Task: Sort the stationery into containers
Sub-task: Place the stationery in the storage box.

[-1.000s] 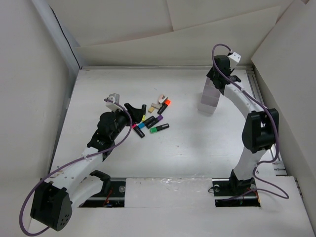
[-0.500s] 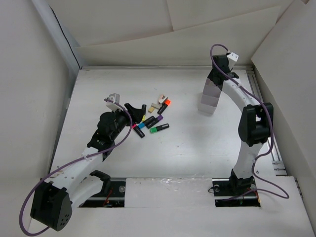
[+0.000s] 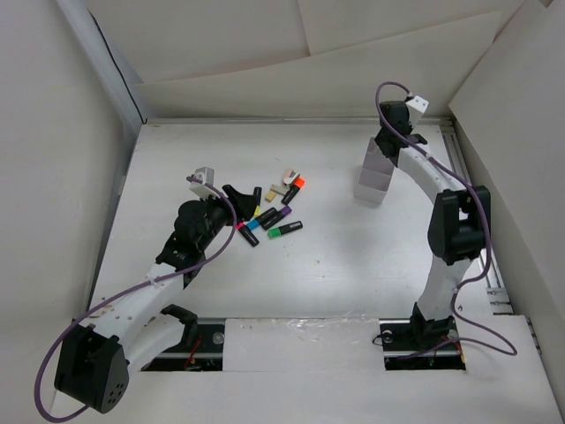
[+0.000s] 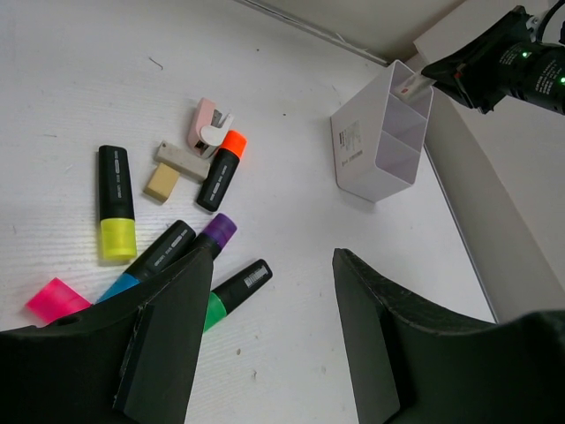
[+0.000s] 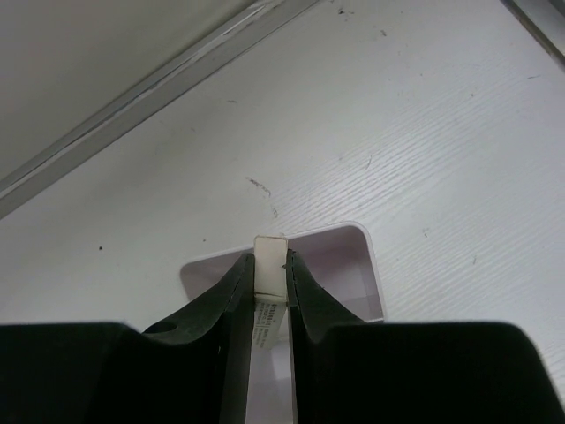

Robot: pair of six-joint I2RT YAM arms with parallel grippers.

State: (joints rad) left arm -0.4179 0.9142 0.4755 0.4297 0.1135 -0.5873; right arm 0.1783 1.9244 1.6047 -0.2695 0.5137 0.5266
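Observation:
Several stubby markers [image 3: 269, 215] and beige erasers [image 3: 275, 189] lie scattered left of centre; in the left wrist view I see yellow [image 4: 116, 215], orange [image 4: 221, 170], purple [image 4: 208, 239] and green [image 4: 226, 293] ones. My left gripper [image 3: 235, 196] is open and empty, high beside the marker pile. The white organiser [image 3: 374, 175] stands at the back right, also seen in the left wrist view [image 4: 380, 132]. My right gripper [image 3: 392, 140] is shut on a beige eraser [image 5: 269, 274] and holds it over the organiser's far compartment [image 5: 334, 265].
White cardboard walls [image 3: 71, 177] enclose the table on the left, back and right. A metal rail [image 3: 468, 203] runs along the right edge. A pink-and-white stapler lies by the orange marker.
My right gripper has shifted slightly over the organiser with the eraser in it. The left arm and the markers have not moved.

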